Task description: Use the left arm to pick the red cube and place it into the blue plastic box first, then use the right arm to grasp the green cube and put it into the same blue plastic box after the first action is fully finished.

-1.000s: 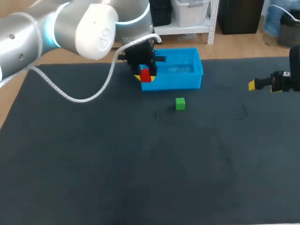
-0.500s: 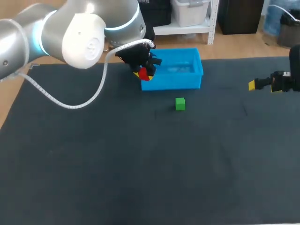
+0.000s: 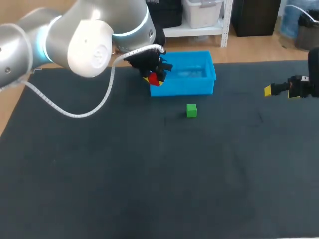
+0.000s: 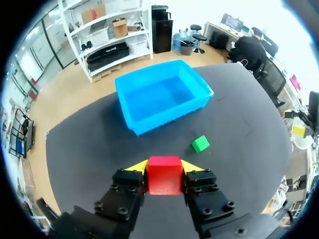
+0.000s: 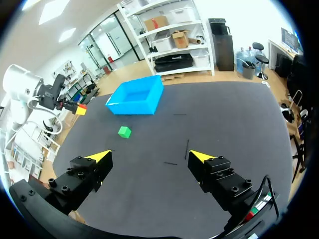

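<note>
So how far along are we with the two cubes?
Done: the left end effector is shut on the red cube, lifted clear. In hand: it hangs at the blue box corner, not inside; the box looks empty. Left: drop it in, then the green cube, lying before the box, with the open right end effector.

Left arm (image 3: 89, 40) swings in big from the left corner. The silver elbow is up high with its blue ring lit, and a white cable (image 3: 75, 107) loops off it and back up to the wrist. Its pincer (image 4: 164, 167) hangs well above the worktop (image 3: 149, 174), over at the far side and left of middle. It's clamped on the red cube (image 4: 164, 181), with a yellow-tipped finger pressed to each side and the black finger blocks close in. Right arm (image 3: 301, 87) barely pokes in from the right edge, held roughly level and pointing inward. Its pincer (image 5: 149, 157) is spread wide, yellow tips far apart.
</note>
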Robot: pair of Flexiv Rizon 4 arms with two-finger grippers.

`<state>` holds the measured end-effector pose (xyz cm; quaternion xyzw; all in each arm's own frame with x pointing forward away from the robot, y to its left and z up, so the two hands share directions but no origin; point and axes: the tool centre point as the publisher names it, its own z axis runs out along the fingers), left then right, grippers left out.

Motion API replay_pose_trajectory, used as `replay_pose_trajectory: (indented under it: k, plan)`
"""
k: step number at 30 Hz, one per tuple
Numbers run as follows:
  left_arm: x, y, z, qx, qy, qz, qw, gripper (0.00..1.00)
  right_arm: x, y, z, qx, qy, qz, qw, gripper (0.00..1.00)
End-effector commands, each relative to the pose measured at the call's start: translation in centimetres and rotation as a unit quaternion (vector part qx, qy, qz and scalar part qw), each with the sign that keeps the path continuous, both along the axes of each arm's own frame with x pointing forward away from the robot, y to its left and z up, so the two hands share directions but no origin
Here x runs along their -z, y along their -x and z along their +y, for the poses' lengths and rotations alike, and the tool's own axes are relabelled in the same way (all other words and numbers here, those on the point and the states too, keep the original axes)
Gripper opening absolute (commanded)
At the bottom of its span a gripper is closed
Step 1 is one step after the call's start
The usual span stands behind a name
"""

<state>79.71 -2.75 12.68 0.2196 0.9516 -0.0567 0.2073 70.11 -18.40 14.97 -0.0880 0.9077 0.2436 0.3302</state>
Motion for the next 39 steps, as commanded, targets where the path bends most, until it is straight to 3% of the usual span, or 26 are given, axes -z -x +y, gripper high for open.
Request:
replay_pose_trajectory:
  k: [1, 12, 25, 39]
  plan:
    - [0.7, -1.8, -0.5, 0.011, 0.000, 0.002, 1.000, 0.00, 0.0, 0.0, -0.1, 0.000, 0.000, 0.000, 1.000, 1.00]
    - [1.8, -6.2, -1.3, 0.036, 0.004, 0.001, 0.999, 0.00, 0.0, 0.0, -0.1, 0.000, 0.000, 0.000, 1.000, 1.00]
    - [1.9, -11.1, -1.5, 0.050, 0.004, -0.009, 0.999, 0.00, 0.0, 0.0, -0.1, 0.000, 0.000, 0.000, 1.000, 1.00]
    - [2.8, -14.6, -2.7, 0.062, 0.001, -0.008, 0.998, 0.00, 0.0, 0.0, -0.1, 0.000, 0.000, 0.000, 1.000, 1.00]
